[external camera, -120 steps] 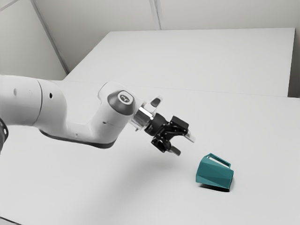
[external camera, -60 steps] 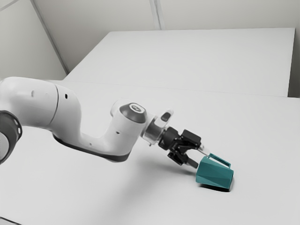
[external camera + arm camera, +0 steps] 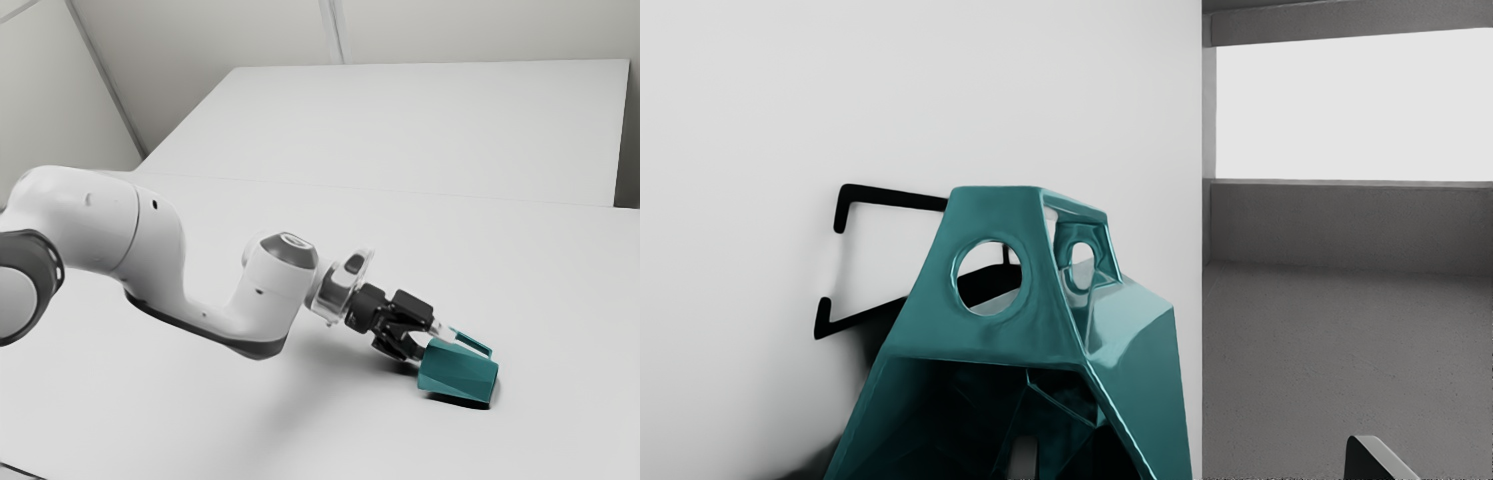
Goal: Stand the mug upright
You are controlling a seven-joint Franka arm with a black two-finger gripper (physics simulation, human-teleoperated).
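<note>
The teal mug [image 3: 458, 375] lies on its side on the table, its handle on the upper side. Close against its end facing the arm is my gripper [image 3: 431, 343], open, at the end of the lowered hand. From the wrist view the dark mouth of the mug [image 3: 993, 340] faces my hand, and the handle with a round hole stands beyond it. One finger of the gripper [image 3: 1200, 459] is in front of or just within the mouth; the other stands well apart, outside the mug's side wall. The mug's far end is hidden in the wrist view.
The white table [image 3: 250, 420] extends around the mug. A second pale surface [image 3: 430, 130] lies behind it in the exterior view. The mug's dark shadow falls on the table beside it in the wrist view.
My hand has moved toward the exterior view's right and down, from a gap away up to the mug, slowing lately. The mug has stayed where it was.
</note>
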